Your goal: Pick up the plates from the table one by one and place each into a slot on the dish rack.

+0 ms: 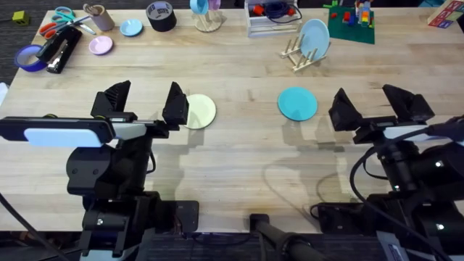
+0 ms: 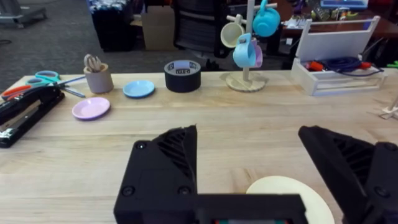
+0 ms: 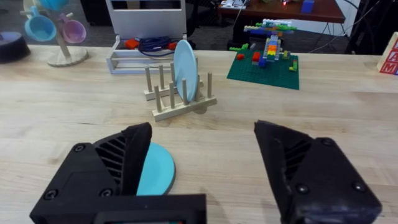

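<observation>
The cream-yellow plate [image 1: 199, 111] lies flat on the wooden counter [image 1: 239, 167], left of centre in the overhead frame, with the left hand [image 1: 145, 103] right beside it, one black finger overlapping the plate's left edge. That hand is spread wide and holds nothing; in its wrist view the plate [image 2: 292, 193] shows low in the frame between the two fingers.

The teal plate [image 1: 298, 103] lies flat right of centre, apart from the cream one. The right hand [image 1: 378, 109] sits just to its right, fingers also spread wide and empty (in the right wrist view the teal plate [image 3: 155, 168] peeks out beside one finger).

The dish rack [image 1: 303, 54] stands in the upper right of the overhead frame, near the counter's far edge. A pale blue plate [image 1: 315, 38] already stands on edge between its pegs, leaning a little. From the right wrist camera the dish rack [image 3: 180, 102] sits well beyond the teal plate.
</observation>
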Robot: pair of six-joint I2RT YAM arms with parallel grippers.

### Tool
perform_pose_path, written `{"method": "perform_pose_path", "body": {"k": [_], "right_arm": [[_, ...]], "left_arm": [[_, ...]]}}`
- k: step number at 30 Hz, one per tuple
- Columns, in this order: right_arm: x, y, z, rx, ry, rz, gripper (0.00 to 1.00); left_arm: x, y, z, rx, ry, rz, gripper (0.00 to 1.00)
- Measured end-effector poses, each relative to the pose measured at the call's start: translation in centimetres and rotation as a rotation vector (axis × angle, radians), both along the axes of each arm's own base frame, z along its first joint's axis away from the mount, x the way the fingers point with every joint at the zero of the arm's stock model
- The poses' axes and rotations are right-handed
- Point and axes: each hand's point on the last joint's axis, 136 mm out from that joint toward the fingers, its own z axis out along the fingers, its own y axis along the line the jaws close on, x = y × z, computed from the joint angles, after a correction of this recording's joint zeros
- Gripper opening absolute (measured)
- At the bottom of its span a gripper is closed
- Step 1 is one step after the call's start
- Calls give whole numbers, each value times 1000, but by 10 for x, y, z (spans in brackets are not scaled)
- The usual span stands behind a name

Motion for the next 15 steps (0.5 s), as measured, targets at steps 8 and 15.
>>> {"method": "perform_pose_path", "body": {"k": [8, 15], "right_arm": [[0, 0, 0, 0, 0, 3, 995], [0, 1, 4, 0, -15, 4, 994]], "left_arm": [[0, 1, 0, 0, 0, 4, 996], [0, 1, 0, 1, 0, 4, 994]]}}
